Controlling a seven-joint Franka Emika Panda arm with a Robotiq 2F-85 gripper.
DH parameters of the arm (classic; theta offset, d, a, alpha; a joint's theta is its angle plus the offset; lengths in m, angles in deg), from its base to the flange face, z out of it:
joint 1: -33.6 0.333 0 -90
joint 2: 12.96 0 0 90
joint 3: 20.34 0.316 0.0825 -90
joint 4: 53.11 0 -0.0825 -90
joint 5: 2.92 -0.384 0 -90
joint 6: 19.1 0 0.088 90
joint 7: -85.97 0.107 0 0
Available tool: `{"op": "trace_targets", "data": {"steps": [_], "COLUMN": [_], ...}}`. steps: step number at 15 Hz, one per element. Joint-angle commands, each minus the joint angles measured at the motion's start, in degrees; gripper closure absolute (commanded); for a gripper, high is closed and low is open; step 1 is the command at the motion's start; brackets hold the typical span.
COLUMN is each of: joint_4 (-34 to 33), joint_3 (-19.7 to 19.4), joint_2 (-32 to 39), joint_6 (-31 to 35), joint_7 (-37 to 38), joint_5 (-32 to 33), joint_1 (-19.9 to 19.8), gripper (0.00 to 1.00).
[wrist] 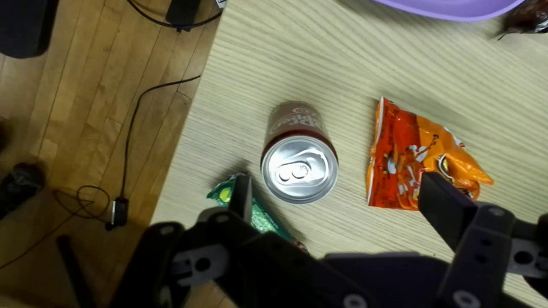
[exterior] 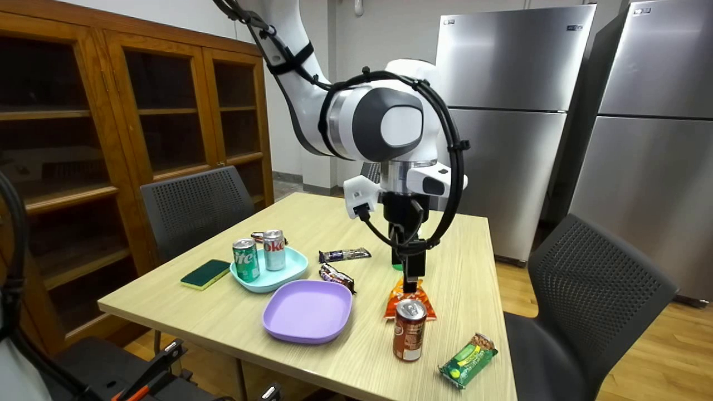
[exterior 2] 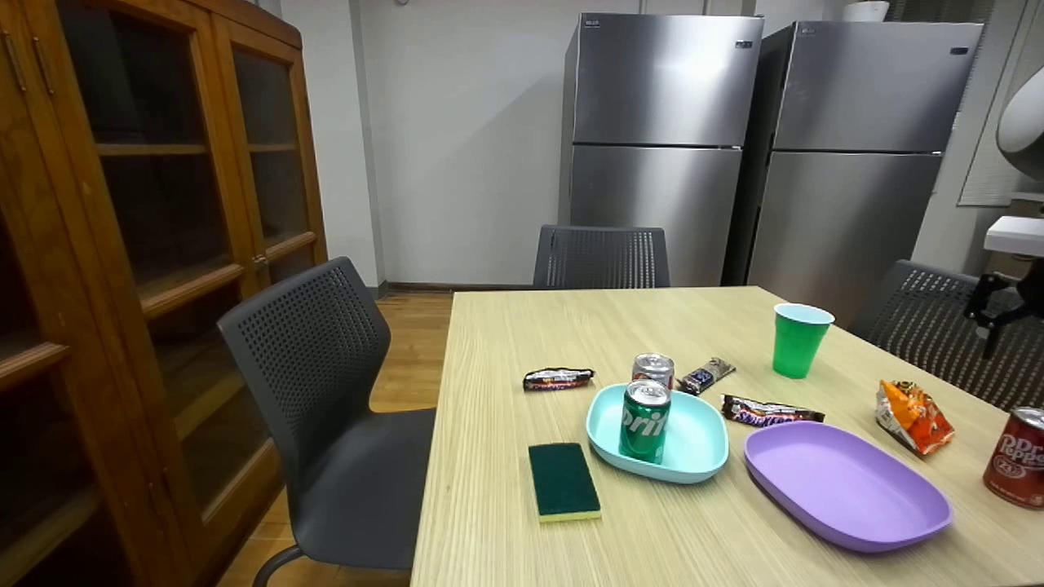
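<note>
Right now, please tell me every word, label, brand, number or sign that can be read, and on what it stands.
"Dr Peppe": red-brown can, cut by the picture's edge.
"23": same can.
"prit": green can, partly turned away.
"oke": silver can.
Too small or blurred to read surely: dark bar wrappers, green wrapper, orange bag, fridge badges.

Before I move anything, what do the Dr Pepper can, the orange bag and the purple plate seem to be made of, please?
Dr Pepper can: metal, probably aluminium; its bare silver top reflects light sharply, over a printed side.
Orange bag: probably thin plastic film, slightly glossy, with creases and a flat edge.
Purple plate: likely moulded plastic, or perhaps silicone; smooth, satin, evenly coloured.
</note>
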Motion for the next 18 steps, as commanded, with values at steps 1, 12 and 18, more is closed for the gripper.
{"op": "trace_targets", "data": {"steps": [1, 12, 18], "joint_4": [1.6, 0.1, -1.7], "joint_3": [-1.6, -2.6, -2.5], "joint_2": [-0.2, 6.1, 8.9], "joint_6": [0.8, 4.2, 5.5], "joint_7": [7.0, 9.2, 8.4], "joint_5": [4.0, 1.0, -1.6], "joint_1": [0.2, 0.1, 0.3], "gripper": [0.0, 0.0, 0.0]}}
